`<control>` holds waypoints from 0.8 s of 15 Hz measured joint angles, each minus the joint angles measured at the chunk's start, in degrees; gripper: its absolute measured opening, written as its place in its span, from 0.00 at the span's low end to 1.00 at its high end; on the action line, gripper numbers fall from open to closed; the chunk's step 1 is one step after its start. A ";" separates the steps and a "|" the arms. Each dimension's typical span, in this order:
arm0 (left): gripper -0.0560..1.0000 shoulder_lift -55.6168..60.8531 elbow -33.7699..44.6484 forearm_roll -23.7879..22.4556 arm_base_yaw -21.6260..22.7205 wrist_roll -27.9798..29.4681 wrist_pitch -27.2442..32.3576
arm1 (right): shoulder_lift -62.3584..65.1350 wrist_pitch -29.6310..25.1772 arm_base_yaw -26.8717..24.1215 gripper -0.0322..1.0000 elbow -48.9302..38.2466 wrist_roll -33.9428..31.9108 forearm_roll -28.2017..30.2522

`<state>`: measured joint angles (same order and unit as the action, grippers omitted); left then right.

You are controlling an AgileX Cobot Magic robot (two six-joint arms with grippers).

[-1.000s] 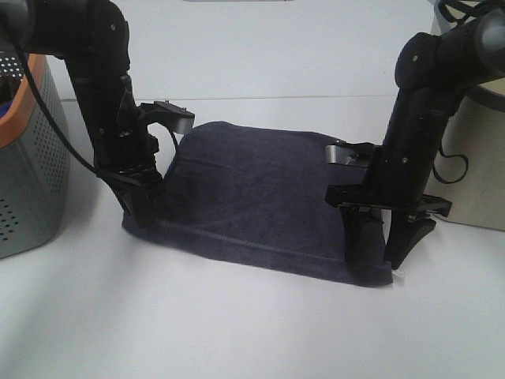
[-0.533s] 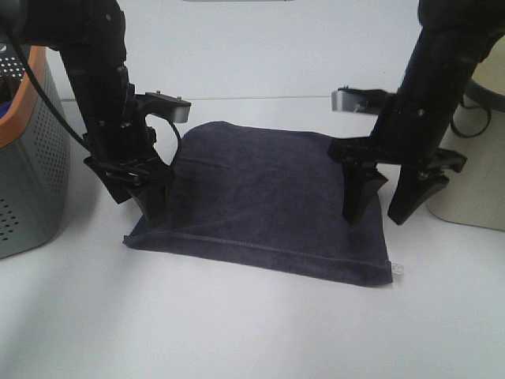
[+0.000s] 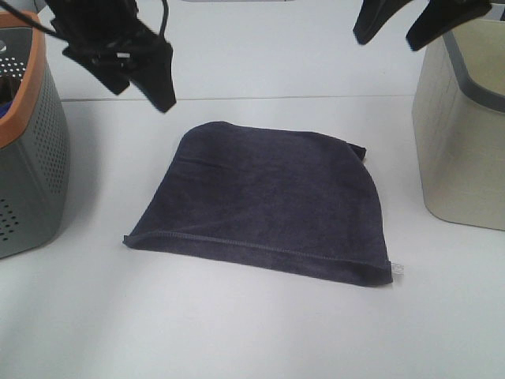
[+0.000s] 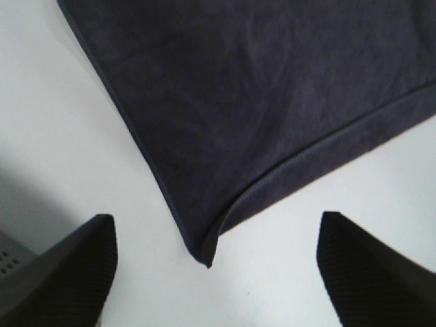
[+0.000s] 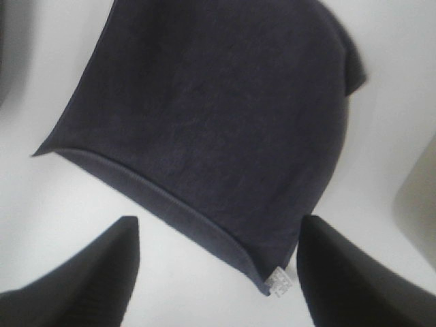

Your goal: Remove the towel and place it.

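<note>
The soft, napped navy towel (image 3: 268, 205) lies folded flat with a stitched hem, both ribbed-fingered grippers (image 4: 214, 272) (image 5: 214, 269) spread wide, empty.

Lab-like bench: bare white table (image 3: 237, 332), storage bins (image 3: 31, 158).

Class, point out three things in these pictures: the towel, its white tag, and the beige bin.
towel (image 3: 268, 205), exterior high view, middle of the cloth.
white tag (image 5: 277, 283), right wrist view, tag at the hem corner.
beige bin (image 3: 458, 150), exterior high view, its front wall.
</note>
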<state>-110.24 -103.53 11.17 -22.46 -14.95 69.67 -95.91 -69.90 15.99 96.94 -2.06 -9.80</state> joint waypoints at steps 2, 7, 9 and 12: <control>0.77 1.49 -5.84 -1.15 1.32 5.67 0.06 | 2.18 0.00 0.00 0.67 2.18 -5.10 7.45; 0.77 3.44 -9.74 -5.44 12.26 10.83 0.06 | 4.70 -0.11 -12.09 0.67 2.23 -8.31 9.22; 0.77 3.78 -9.74 -6.07 17.53 11.52 0.06 | 5.10 -0.11 -17.99 0.67 2.23 -8.08 9.17; 0.77 4.70 -8.54 -7.16 24.12 12.78 0.06 | 7.22 -0.17 -22.57 0.67 2.23 -6.70 10.20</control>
<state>-105.54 -112.07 4.01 1.66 -2.18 69.73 -88.69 -70.07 -6.59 99.18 -8.77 0.40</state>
